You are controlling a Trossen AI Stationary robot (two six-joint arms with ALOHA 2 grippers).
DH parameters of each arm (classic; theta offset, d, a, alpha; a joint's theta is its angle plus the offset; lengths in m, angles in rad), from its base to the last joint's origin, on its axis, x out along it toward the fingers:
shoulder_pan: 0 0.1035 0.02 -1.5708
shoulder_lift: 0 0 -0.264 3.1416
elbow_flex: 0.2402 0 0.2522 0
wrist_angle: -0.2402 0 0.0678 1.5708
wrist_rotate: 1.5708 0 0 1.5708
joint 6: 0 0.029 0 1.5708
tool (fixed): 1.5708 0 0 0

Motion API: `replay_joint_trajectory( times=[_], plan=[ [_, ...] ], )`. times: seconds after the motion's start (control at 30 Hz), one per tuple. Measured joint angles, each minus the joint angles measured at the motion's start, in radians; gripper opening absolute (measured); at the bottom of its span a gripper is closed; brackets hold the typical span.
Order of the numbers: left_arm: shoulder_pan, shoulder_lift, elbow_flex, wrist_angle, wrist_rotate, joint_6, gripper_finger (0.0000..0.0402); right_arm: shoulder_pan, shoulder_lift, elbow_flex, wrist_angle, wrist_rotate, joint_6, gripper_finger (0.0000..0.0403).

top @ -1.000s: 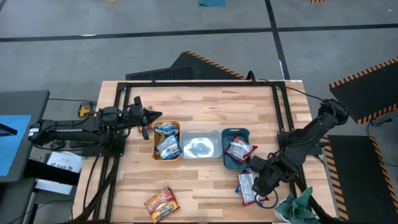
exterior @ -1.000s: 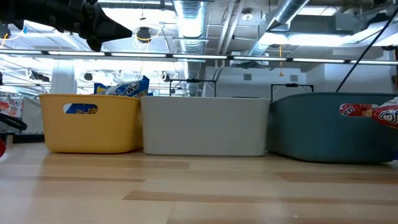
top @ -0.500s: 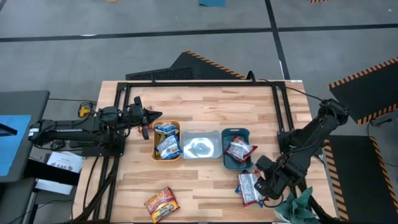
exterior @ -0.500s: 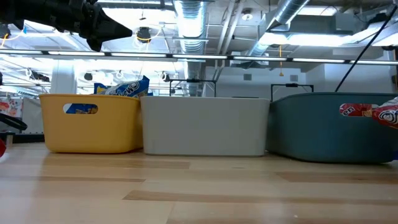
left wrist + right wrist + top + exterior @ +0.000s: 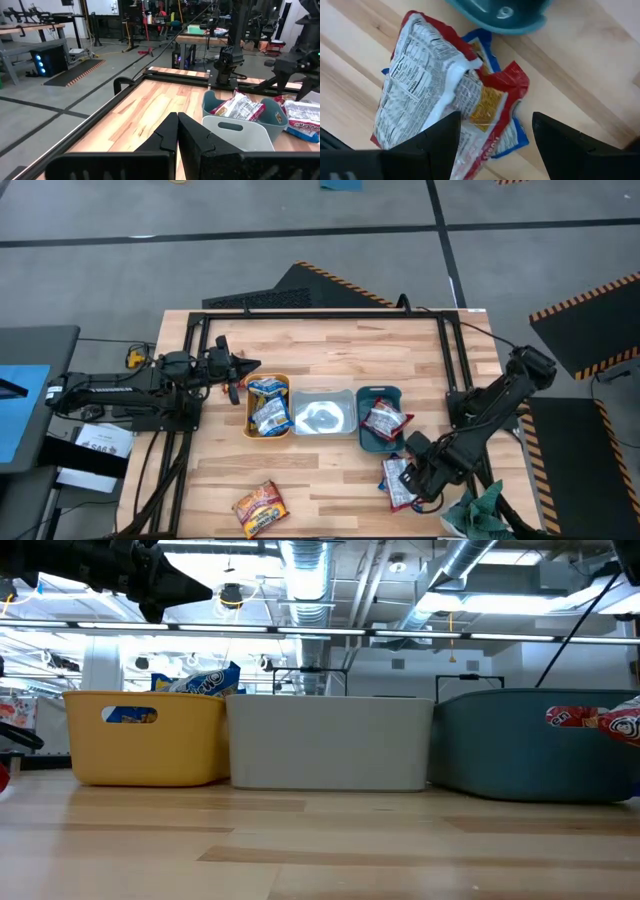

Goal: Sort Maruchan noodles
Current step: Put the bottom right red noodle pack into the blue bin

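**Right tool poised over loose packets beside the teal tray**

The right tool (image 5: pixel 418 477) hangs low over a small overlapping pile of noodle packets (image 5: pixel 397 480) lying on the worktop (image 5: pixel 330 350), just in front of the teal tray (image 5: pixel 379 395). Its fingers (image 5: pixel 567 142) stand spread apart, gripping nothing. The wrist view shows a white-and-red packet (image 5: pixel 427 97) on top, printed back uppermost, and the edge of a blue-trimmed one (image 5: pixel 490 107) beneath; whether more than two lie there is hard to tell.

The left tool (image 5: pixel 243 366) waits beside the orange tray (image 5: pixel 247 412), fingers closed together and empty.

Elsewhere: blue-and-yellow packets (image 5: pixel 268 405) sit in the orange tray, a white-and-red packet (image 5: pixel 384 420) in the teal tray, and a red-orange packet (image 5: pixel 261 507) lies alone near the worktop's front edge. The clear tray (image 5: pixel 322 415) appears to hold none. A green cloth (image 5: pixel 480 512) lies at the front right corner.

Handling, as judged: the packets are light, the wrapper thin, crinkly and slippery, the block inside brittle. Best taken by a crimped end seam or across the narrow width with modest pressure; a flat approach risks lifting both layers.
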Motion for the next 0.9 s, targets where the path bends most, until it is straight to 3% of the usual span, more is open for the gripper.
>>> replay_joint_trajectory(
  times=[0.2,0.33,0.43,0.6,0.63,0.9],
  plan=[
    [0.0,0.0,0.0,0.0,0.0,0.0,0.0,-0.029,0.039,0.0,0.005,-0.011,-0.034,0.0266],
    [0.0,0.0,0.0,0.0,0.0,0.0,0.0,-0.032,0.063,0.0,0.001,-0.026,-0.068,0.0234],
    [0.0,0.0,0.0,0.0,0.0,0.0,0.0,-0.031,0.077,0.0,0.003,-0.051,-0.115,0.0174],
    [0.0,0.0,0.0,0.001,-0.001,0.0,0.0,-0.031,0.078,0.0,0.005,-0.079,-0.163,0.0029],
    [0.0,0.0,0.0,0.001,-0.001,0.0,0.0,-0.031,0.077,0.0,0.007,-0.079,-0.173,0.0017],
    [0.0,0.0,0.0,0.002,-0.003,0.0,0.0,-0.033,0.05,0.031,0.001,-0.094,-0.281,0.0007]
  ],
)
